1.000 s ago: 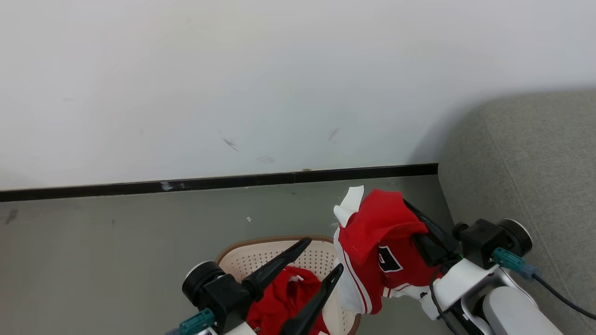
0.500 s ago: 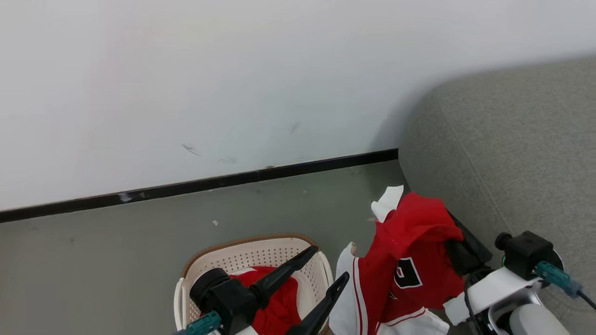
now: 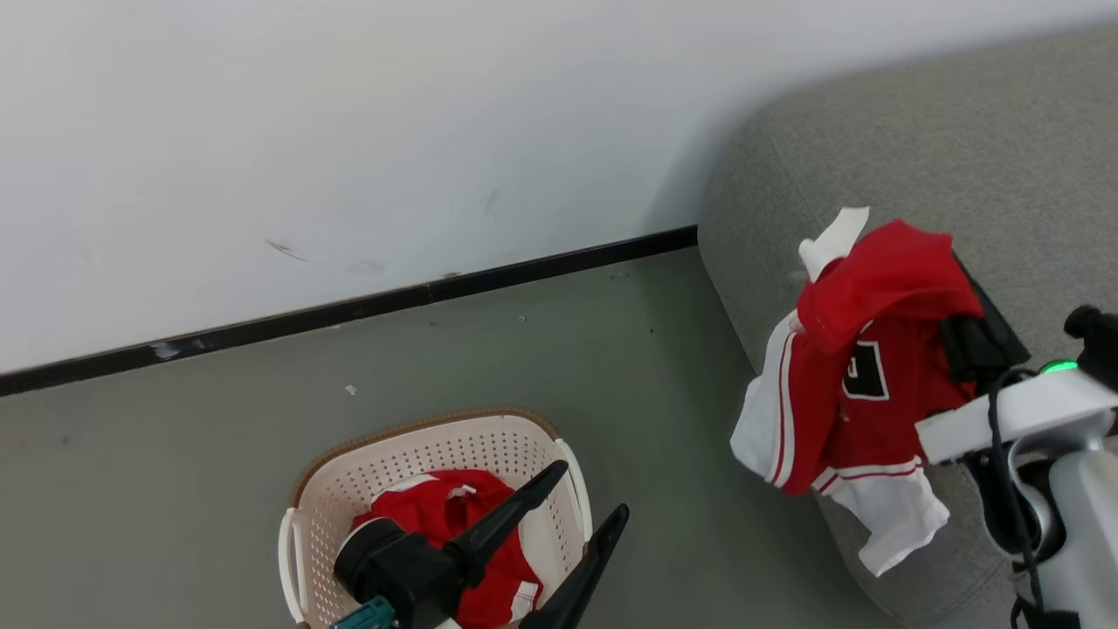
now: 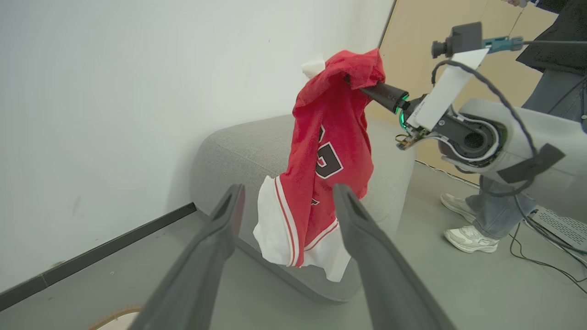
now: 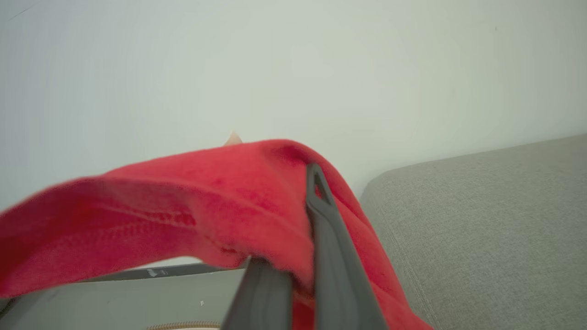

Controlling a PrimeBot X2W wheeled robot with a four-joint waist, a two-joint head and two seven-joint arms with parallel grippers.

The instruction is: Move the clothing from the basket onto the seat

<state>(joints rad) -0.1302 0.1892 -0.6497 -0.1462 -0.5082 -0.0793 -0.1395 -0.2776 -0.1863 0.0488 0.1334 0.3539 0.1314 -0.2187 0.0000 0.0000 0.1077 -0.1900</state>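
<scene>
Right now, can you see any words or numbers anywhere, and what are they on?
"9": a black number with a white outline, on the hanging red jersey. A fold covers part of it, so it may belong to a longer number; I cannot tell.
Nothing else can be read: the red garment in the basket shows no print that I can make out.

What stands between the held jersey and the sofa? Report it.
Nothing visible does. The red jersey hangs from the shut right claw beside the grey sofa's rounded end; no object lies between them.
</scene>
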